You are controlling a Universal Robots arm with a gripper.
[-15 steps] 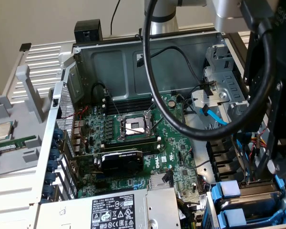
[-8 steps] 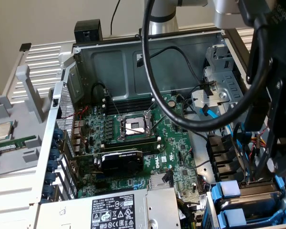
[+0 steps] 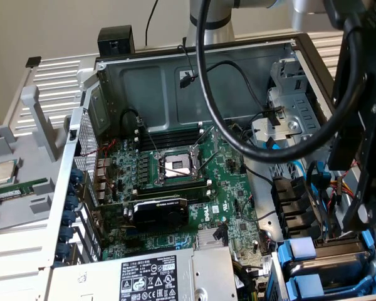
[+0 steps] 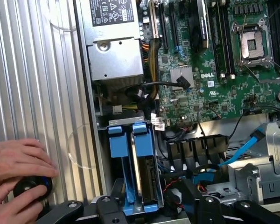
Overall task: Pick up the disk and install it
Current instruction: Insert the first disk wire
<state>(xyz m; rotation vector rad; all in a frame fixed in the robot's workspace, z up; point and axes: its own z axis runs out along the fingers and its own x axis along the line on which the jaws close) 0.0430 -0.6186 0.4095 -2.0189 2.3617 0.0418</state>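
Observation:
Two blue-framed drives stand on edge side by side in the bay at the case's corner. The disk [image 4: 147,179] is the one whose silver metal side shows, its blue carrier handle [image 4: 142,140] pointing toward the motherboard. My gripper [image 4: 154,209] hangs over the bay's end, open, its black fingers [image 4: 107,207] apart on either side of the drives and touching neither. In the exterior view the gripper [image 3: 363,188] is a dark mass at the right, above the blue carriers [image 3: 301,251].
A person's hands [image 4: 18,163] rest on the ribbed grey panel beside the case, holding a black round knob [image 4: 32,186]. The power supply [image 4: 114,42] adjoins the bay. A thick black cable [image 3: 238,125] loops over the motherboard [image 3: 175,188]. A processor chip [image 3: 3,172] lies on the left tray.

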